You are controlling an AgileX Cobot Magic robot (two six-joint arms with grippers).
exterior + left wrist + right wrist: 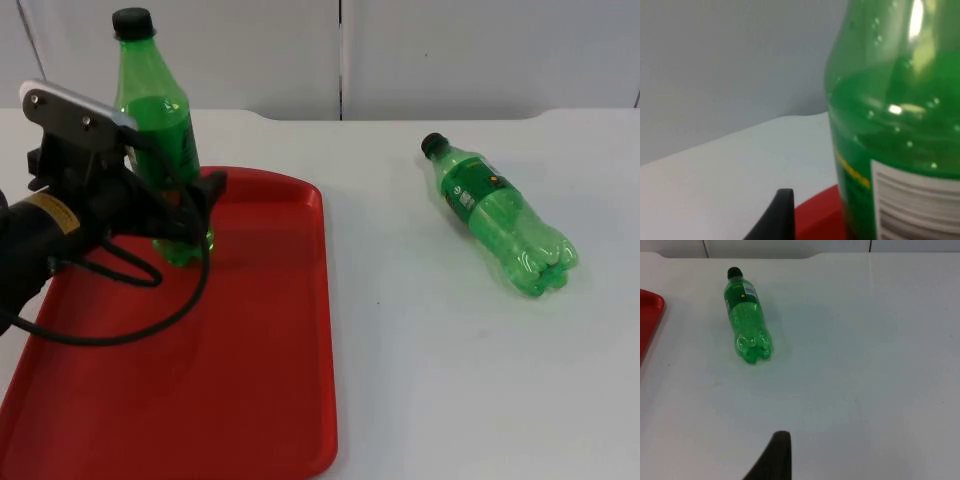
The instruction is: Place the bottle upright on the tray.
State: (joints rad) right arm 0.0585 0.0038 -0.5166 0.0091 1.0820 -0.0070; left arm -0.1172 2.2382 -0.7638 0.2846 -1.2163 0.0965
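Note:
A green bottle [155, 110] with a black cap stands upright on the red tray [250, 350], at its far left part. My left gripper [190, 212] reaches around the bottle's lower body, fingers apart. In the left wrist view the bottle [895, 150] looms close, and a gap separates it from the black fingertip [782, 205] over the tray's edge [817, 212]. A second green bottle [497, 217] lies on its side on the white table at the right, cap pointing to the far left. The right gripper [777, 457] waits high above the table, looking down at the lying bottle [746, 320].
The tray's near half is bare red surface. White table spreads between the tray and the lying bottle and in front of it. The grey partition wall [450, 50] closes the far edge. The tray's corner [647, 315] appears in the right wrist view.

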